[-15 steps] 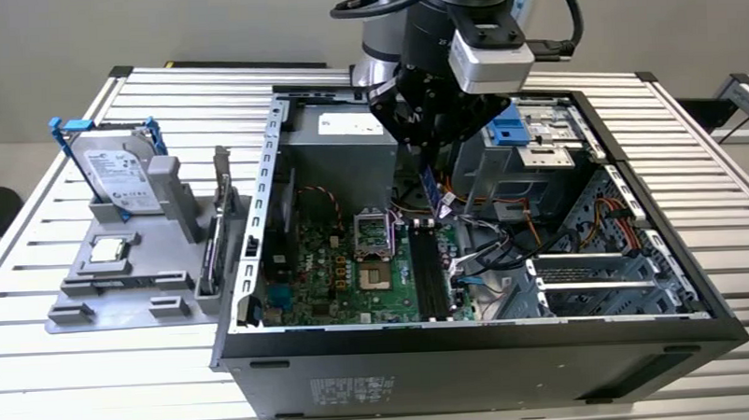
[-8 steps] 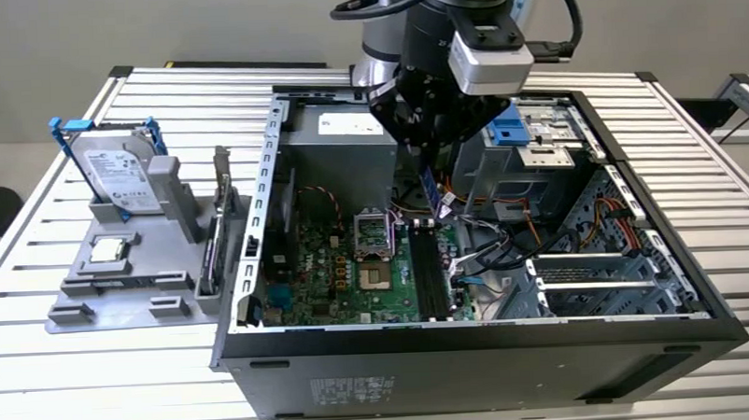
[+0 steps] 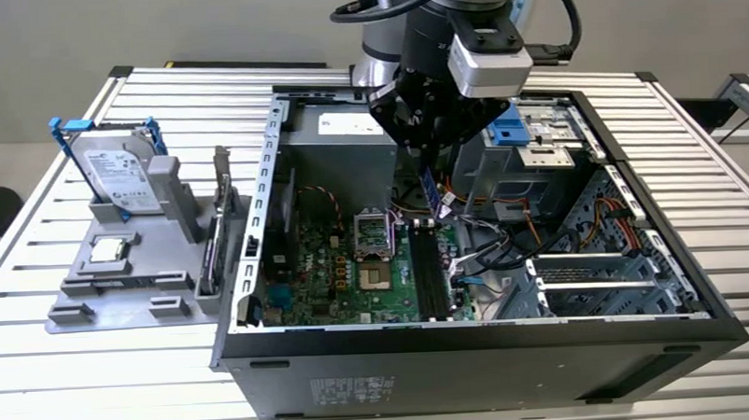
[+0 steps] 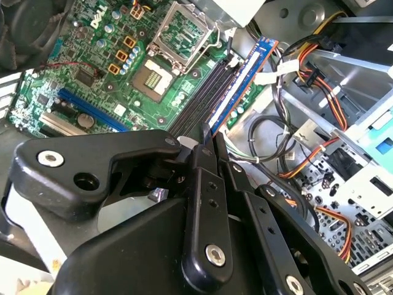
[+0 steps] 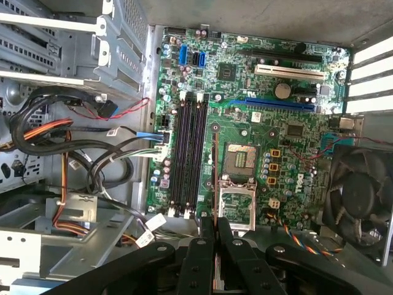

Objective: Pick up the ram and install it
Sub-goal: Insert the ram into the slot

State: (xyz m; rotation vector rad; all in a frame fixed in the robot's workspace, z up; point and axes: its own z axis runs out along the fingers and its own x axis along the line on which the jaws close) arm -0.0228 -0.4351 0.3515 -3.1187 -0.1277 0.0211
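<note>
My gripper (image 3: pixel 431 167) reaches down into the open computer case (image 3: pixel 261 177), shut on the ram (image 3: pixel 433 195). The ram is a thin dark blue stick held on edge, hanging just above the black memory slots (image 3: pixel 427 270) on the green motherboard (image 3: pixel 327 268). In the second wrist view the ram (image 4: pixel 242 80) runs out from between the black fingertips (image 4: pixel 204 142), with a pale label along its side, over the slots (image 4: pixel 199 95). In the first wrist view the ram (image 5: pixel 215 172) appears edge-on as a thin line beside the slots (image 5: pixel 189 153), rising from my gripper (image 5: pixel 214 222).
The open processor socket (image 3: pixel 373 236) lies beside the slots. Bundled cables (image 3: pixel 507 247) and a metal drive cage (image 3: pixel 601 272) crowd the case toward the exterior view's right. On the grey holder (image 3: pixel 116 294) outside the case stand a hard drive (image 3: pixel 114 177) and a card (image 3: pixel 220 215).
</note>
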